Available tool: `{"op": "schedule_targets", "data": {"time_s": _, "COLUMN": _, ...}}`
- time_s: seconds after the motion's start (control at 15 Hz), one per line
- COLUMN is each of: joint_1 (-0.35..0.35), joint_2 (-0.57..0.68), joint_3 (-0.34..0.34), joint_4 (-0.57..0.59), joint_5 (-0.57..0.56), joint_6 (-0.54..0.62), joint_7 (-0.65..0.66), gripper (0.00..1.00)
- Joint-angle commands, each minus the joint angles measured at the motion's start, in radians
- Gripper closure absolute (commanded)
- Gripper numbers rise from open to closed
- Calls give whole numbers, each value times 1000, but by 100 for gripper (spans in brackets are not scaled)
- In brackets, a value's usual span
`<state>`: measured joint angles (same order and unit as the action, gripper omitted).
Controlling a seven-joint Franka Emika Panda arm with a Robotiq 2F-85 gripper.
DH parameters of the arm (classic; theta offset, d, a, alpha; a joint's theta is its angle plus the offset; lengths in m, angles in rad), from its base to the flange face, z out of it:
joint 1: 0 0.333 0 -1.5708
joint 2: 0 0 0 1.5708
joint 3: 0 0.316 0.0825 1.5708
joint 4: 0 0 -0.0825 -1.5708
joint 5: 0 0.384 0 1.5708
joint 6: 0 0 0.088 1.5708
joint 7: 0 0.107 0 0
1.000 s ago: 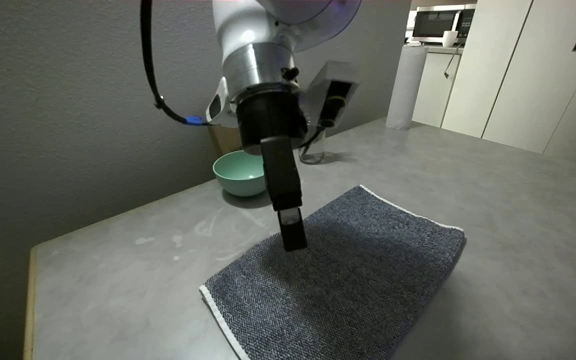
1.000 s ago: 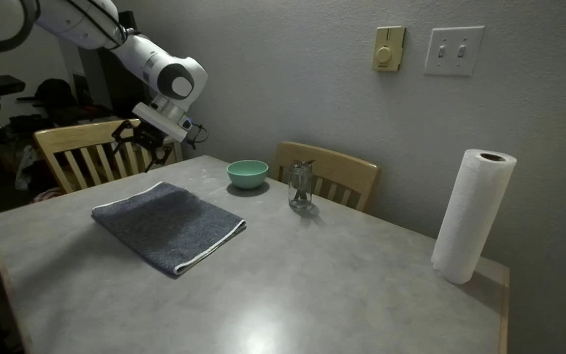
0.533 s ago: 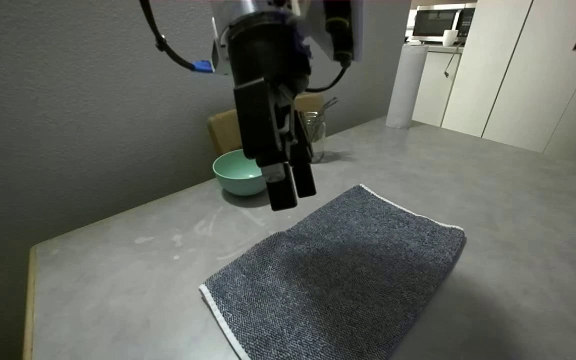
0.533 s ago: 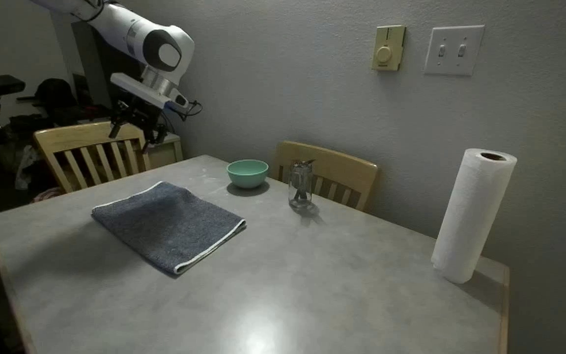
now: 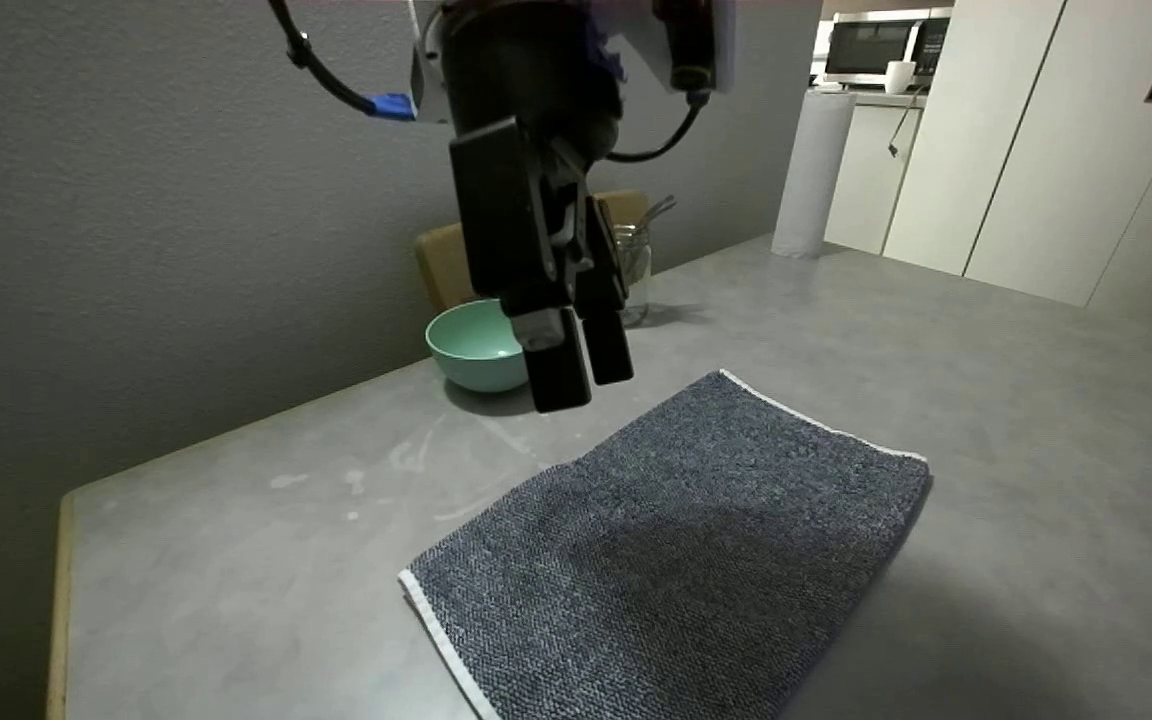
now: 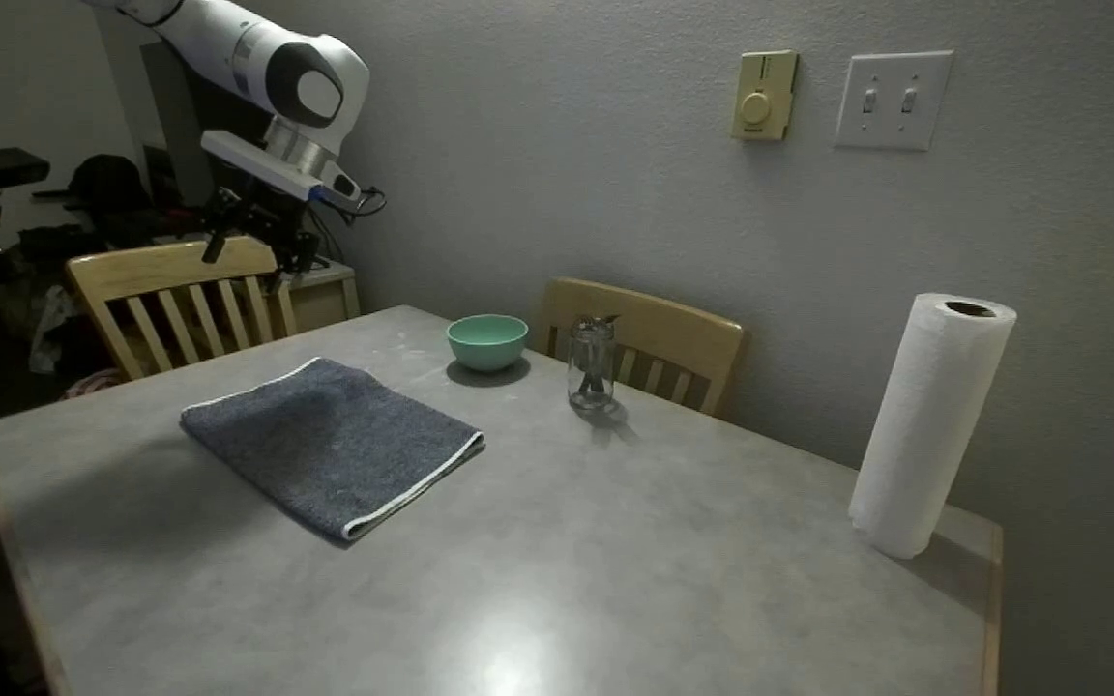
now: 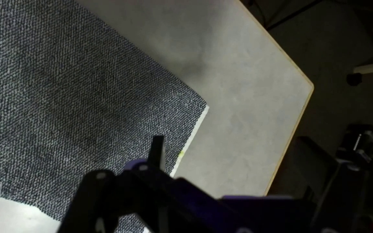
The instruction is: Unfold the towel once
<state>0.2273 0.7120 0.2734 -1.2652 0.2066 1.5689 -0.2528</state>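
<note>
The towel is dark blue-grey terry cloth with a white hem, lying folded and flat on the table. It shows in both exterior views [image 5: 676, 560] [image 6: 335, 449] and fills the left of the wrist view [image 7: 76, 106]. Its layers show at the hemmed edge in an exterior view. My gripper [image 5: 588, 384] is open and empty, held in the air above the table, apart from the towel. It also shows in an exterior view [image 6: 245, 268], high over the table's far corner. In the wrist view the spread fingers [image 7: 233, 140] have the towel's hem and bare table between them.
A green bowl [image 5: 478, 345] [image 6: 487, 342] stands beside the towel near the wall. A glass jar with utensils [image 6: 592, 367] and a paper towel roll [image 6: 934, 425] stand along the wall side. Wooden chairs [image 6: 649, 333] are at the table. The table edge [image 7: 290, 139] shows in the wrist view.
My gripper has risen away from above the towel and turned a little, so both fingers now show. Most of the rise came in the first half second. The towel has not moved.
</note>
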Motion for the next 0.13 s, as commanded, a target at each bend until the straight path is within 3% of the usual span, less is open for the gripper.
{"op": "schedule_targets", "data": {"time_s": 0.0, "joint_1": 7, "joint_2": 4, "joint_3": -7, "joint_4": 9, "joint_5": 4, "joint_6": -6, "joint_7": -1, "gripper": 0}}
{"op": "schedule_targets", "data": {"time_s": 0.07, "joint_1": 7, "joint_2": 4, "joint_3": -7, "joint_4": 9, "joint_5": 4, "joint_6": -6, "joint_7": -1, "gripper": 0}}
